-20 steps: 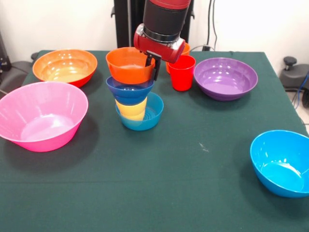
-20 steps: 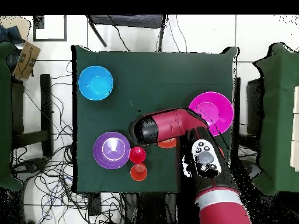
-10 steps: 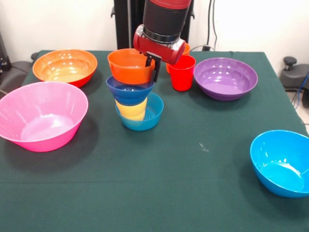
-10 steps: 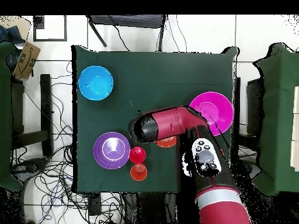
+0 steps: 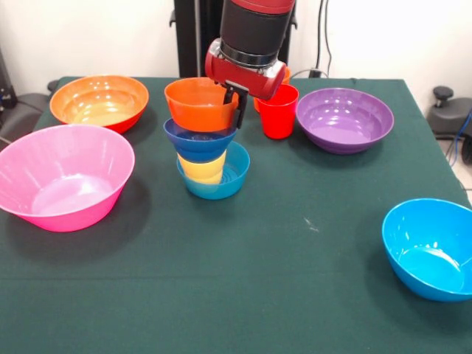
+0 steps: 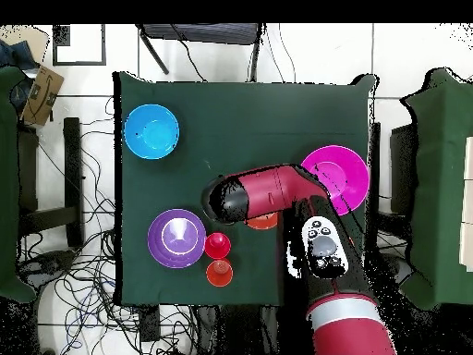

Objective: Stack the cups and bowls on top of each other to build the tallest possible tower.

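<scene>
Since a second ago your gripper (image 5: 232, 103) has carried the small orange bowl (image 5: 199, 103) a touch lower, so it now sits on the dark blue bowl (image 5: 199, 140) atop the tower (image 5: 206, 151); its fingers are still clamped on that bowl's rim. You can see the tower standing mid-table: a light blue bowl (image 5: 225, 181) at the bottom, then the yellow cup (image 5: 200, 168), with the red cup (image 5: 279, 110) just beside it and the purple bowl (image 5: 344, 119) further off.
</scene>
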`<action>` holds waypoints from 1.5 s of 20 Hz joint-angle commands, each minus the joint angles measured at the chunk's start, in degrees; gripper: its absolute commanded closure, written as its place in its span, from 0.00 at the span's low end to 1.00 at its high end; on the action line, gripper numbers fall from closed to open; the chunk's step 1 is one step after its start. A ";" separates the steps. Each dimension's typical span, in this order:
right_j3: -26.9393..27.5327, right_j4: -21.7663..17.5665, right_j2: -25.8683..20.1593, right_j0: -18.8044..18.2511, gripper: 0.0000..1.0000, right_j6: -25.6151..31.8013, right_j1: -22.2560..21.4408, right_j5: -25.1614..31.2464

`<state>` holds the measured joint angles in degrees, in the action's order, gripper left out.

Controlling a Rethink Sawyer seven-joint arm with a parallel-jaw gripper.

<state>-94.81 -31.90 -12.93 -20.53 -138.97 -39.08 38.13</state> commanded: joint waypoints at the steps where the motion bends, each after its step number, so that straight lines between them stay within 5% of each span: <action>1: 3.50 -4.08 -5.27 1.18 1.00 12.49 1.11 1.33; 20: 3.57 -4.72 -5.04 0.55 1.00 12.18 2.59 -0.32; 21: 3.18 -4.52 -5.09 0.45 0.00 11.79 2.55 -0.82; 30: 3.98 -4.23 -5.14 0.56 0.00 12.82 2.41 1.30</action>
<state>-93.87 -31.91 -13.06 -20.46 -138.97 -39.06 38.10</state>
